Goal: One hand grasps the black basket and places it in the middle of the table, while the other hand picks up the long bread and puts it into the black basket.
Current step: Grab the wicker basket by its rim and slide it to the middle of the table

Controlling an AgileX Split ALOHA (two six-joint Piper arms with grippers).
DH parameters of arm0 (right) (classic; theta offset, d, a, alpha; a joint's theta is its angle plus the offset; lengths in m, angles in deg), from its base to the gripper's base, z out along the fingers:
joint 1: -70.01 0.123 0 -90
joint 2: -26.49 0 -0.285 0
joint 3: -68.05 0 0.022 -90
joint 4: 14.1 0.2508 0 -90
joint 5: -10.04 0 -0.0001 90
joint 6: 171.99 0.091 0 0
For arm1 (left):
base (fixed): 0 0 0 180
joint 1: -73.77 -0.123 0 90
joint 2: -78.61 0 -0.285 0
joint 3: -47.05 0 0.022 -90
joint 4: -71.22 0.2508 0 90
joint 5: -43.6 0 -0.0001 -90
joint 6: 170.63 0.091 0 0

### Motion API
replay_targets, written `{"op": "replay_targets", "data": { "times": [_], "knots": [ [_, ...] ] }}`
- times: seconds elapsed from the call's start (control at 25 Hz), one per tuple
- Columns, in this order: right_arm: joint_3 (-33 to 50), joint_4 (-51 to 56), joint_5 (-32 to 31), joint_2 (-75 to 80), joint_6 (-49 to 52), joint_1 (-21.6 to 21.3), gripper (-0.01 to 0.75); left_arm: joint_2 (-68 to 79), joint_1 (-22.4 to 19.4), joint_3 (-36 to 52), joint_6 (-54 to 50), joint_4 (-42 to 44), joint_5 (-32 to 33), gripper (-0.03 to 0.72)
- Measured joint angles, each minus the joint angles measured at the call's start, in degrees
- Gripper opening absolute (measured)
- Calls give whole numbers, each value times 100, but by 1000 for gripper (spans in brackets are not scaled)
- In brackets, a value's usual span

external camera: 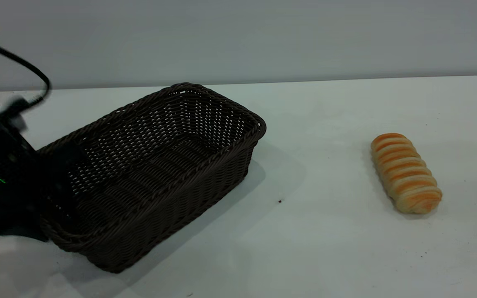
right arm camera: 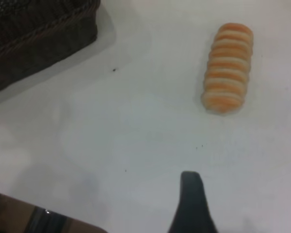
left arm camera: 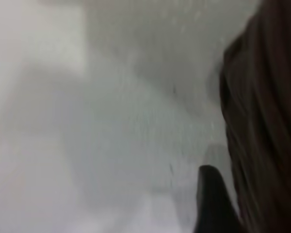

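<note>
Left gripper (external camera: 62,165) is at the black basket's (external camera: 205,153) near short end, and it's closing but still open, not yet clamped on the rim. The basket sits left of centre on the table (external camera: 325,231), so placing isn't done. The long bread (external camera: 405,172) lies untouched, well ahead of the right gripper (right arm camera: 193,204); can't tell if that one's parted or together.

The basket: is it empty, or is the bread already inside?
Empty. The basket shows only bare weave inside, and the bread lies apart on the table.
</note>
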Motion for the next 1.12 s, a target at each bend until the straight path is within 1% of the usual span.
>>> {"op": "replay_targets", "data": {
  "times": [0.12,0.16,0.24,0.36,0.56,0.72,0.84,0.92,1.08,1.12],
  "knots": [
    [0,0,24,0,-6,0,562,210,153,-159,-159,-126,-256,197],
    [0,0,24,0,-6,0,562,224,193,-214,-212,-166,-375,142],
    [0,0,24,0,-6,0,562,195,244,-296,-211,-112,-352,143],
    [0,0,14,0,-6,0,562,139,250,-584,5,116,-39,143],
    [0,0,-16,0,2,0,562,307,250,-1713,1124,700,918,143],
    [0,0,-20,0,6,0,562,871,250,-2713,1823,776,1688,143],
    [0,0,-22,0,6,0,562,1236,250,-3270,2029,746,2130,143],
    [0,0,-32,0,11,0,562,1393,250,-3419,2035,699,2317,143],
    [0,0,-33,0,51,0,562,1496,250,-3475,2042,663,2405,145],
    [0,0,-33,0,57,0,562,1496,250,-3475,2057,663,2409,156]
  ]
}}
